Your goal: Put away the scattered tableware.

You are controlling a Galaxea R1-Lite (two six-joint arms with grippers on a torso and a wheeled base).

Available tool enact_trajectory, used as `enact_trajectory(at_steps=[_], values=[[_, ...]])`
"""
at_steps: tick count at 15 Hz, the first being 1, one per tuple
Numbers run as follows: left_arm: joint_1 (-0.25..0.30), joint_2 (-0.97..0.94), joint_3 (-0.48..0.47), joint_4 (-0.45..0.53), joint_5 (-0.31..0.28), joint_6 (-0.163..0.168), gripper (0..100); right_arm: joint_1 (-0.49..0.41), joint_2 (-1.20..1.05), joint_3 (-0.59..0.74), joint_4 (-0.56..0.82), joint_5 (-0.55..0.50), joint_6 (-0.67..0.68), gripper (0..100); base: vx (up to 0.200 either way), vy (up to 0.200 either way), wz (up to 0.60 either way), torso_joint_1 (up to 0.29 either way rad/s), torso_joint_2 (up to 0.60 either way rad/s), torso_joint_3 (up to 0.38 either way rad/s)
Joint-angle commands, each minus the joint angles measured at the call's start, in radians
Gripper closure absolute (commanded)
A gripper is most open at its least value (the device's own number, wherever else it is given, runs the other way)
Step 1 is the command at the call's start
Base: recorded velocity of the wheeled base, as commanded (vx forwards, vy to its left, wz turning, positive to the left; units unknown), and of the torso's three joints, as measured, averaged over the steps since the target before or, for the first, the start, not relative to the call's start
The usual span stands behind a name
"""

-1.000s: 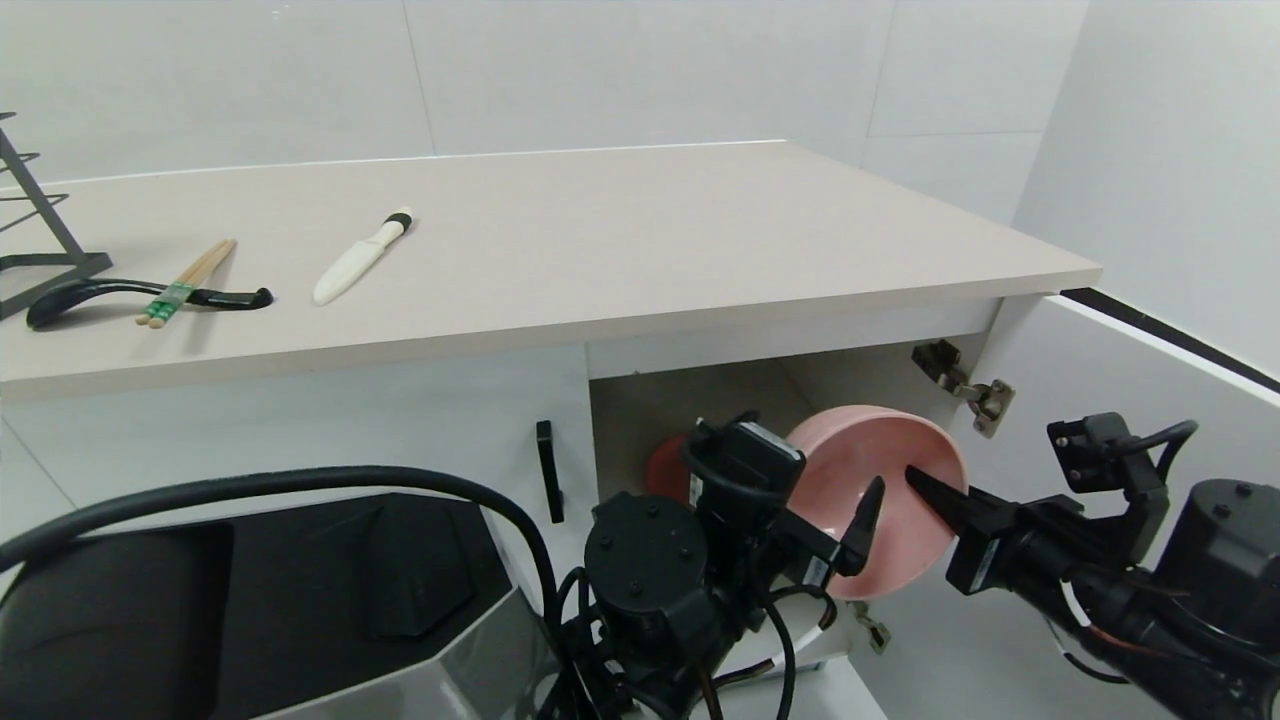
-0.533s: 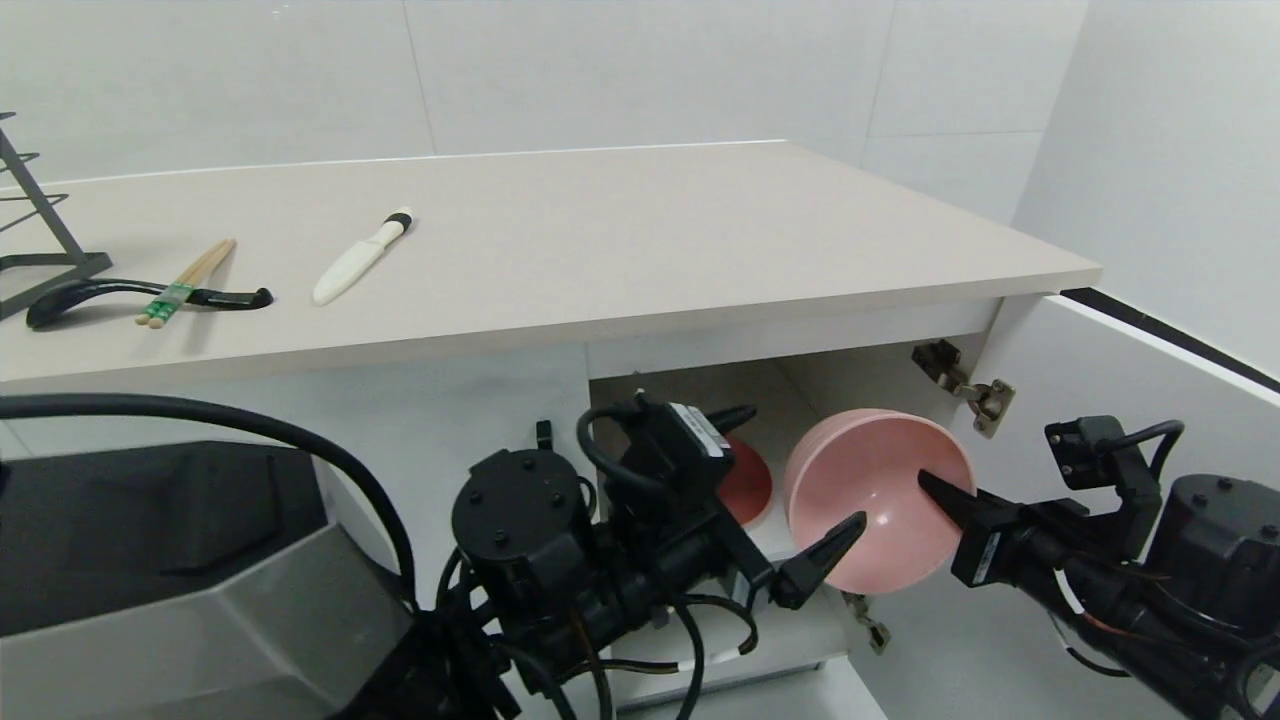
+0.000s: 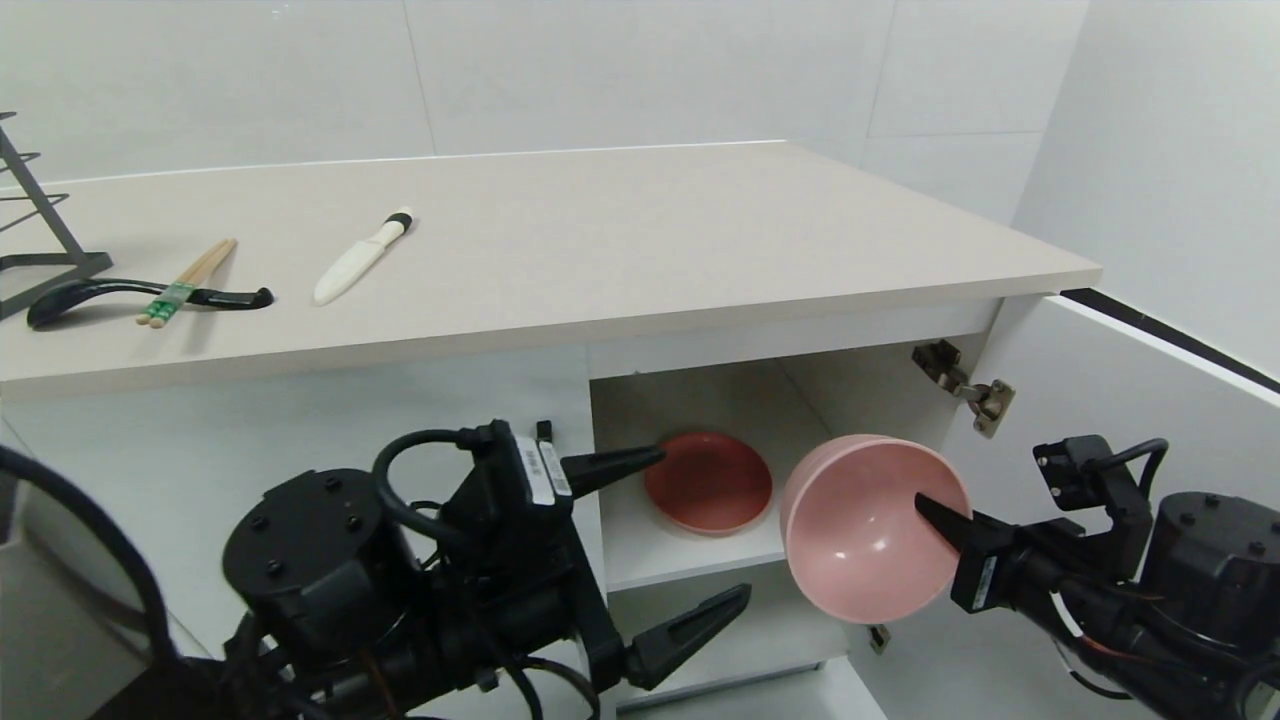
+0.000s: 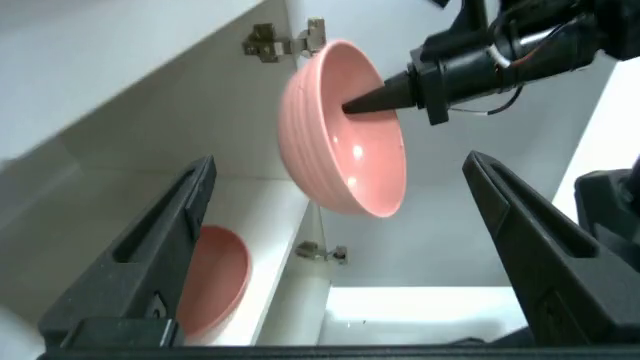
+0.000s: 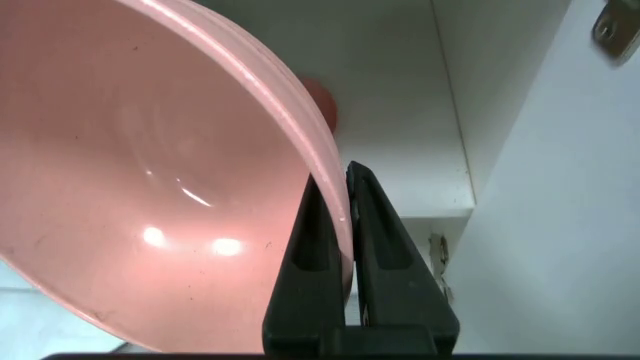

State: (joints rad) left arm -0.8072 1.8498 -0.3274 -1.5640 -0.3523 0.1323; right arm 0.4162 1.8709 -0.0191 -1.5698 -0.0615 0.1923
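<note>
Holding a pink bowl (image 3: 858,540) by its rim, the right gripper (image 3: 925,503) is clamped on the bowl's edge, with one finger inside and the other outside; the right wrist view shows the rim pinched between the two fingers. The bowl is off the ground and tipped on its side, its hollow facing the robot. It hangs just in front of the open cabinet (image 3: 690,400) under the counter (image 3: 620,240), at the right side of the opening and beside the open door (image 3: 1110,400). Inside, a red dish (image 3: 708,483) lies flat on the shelf (image 3: 690,560), apart from the bowl. The left gripper (image 3: 702,523) is in front of the cabinet with its fingers spread wide, holding nothing. On the counter, well to the left, lie a pale knife (image 3: 360,258), a pair of chopsticks (image 3: 186,281) and a black spoon (image 3: 75,297), next to a dark wire rack (image 3: 45,245). The step in hand appears to be stowing the bowl in the cabinet. The next move likely calls for carrying the bowl inward over the shelf, turning it level, setting it down beside or onto the red dish, and only then releasing the rim. The counter items look untouched, so most of the task seems left to do.
</note>
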Motion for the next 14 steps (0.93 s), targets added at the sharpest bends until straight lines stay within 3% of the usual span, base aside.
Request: enact_trajectory(at_steps=[1, 2, 3, 5, 7, 8, 11, 14], values=[[0.005, -0.106, 0.14, -0.004, 0.006, 0.001, 0, 0.015, 0.004, 0.01, -0.001, 0.0, 0.001, 100, 0.0, 0.0, 0.0, 0.0, 0.0, 0.0], [0.008, -0.109, 0.179, -0.007, 0.007, 0.004, 0, 0.021, 0.007, 0.013, -0.001, 0.0, 0.001, 100, 0.0, 0.0, 0.0, 0.0, 0.0, 0.0], [0.023, -0.11, 0.252, -0.007, 0.046, 0.026, 0, 0.023, 0.017, 0.013, -0.001, 0.0, 0.002, 100, 0.0, 0.0, 0.0, 0.0, 0.0, 0.0], [0.036, -0.127, 0.301, -0.007, 0.093, 0.05, 0, 0.024, 0.016, 0.015, -0.001, 0.0, 0.006, 100, 0.0, 0.0, 0.0, 0.0, 0.0, 0.0], [0.036, -0.149, 0.324, -0.007, 0.127, 0.052, 0, 0.024, 0.014, 0.015, -0.001, -0.001, 0.007, 100, 0.0, 0.0, 0.0, 0.0, 0.0, 0.0], [0.036, -0.208, 0.327, -0.007, 0.214, 0.047, 0, 0.026, 0.017, 0.015, -0.001, 0.0, 0.006, 100, 0.0, 0.0, 0.0, 0.0, 0.0, 0.0], [0.036, -0.265, 0.327, -0.007, 0.311, 0.023, 0, 0.042, 0.06, 0.01, -0.001, 0.002, -0.004, 100, 0.0, 0.0, 0.0, 0.0, 0.0, 0.0], [0.019, -0.282, 0.327, -0.007, 0.319, -0.007, 0, 0.084, 0.102, -0.008, -0.001, 0.006, -0.005, 100, 0.0, 0.0, 0.0, 0.0, 0.0, 0.0]])
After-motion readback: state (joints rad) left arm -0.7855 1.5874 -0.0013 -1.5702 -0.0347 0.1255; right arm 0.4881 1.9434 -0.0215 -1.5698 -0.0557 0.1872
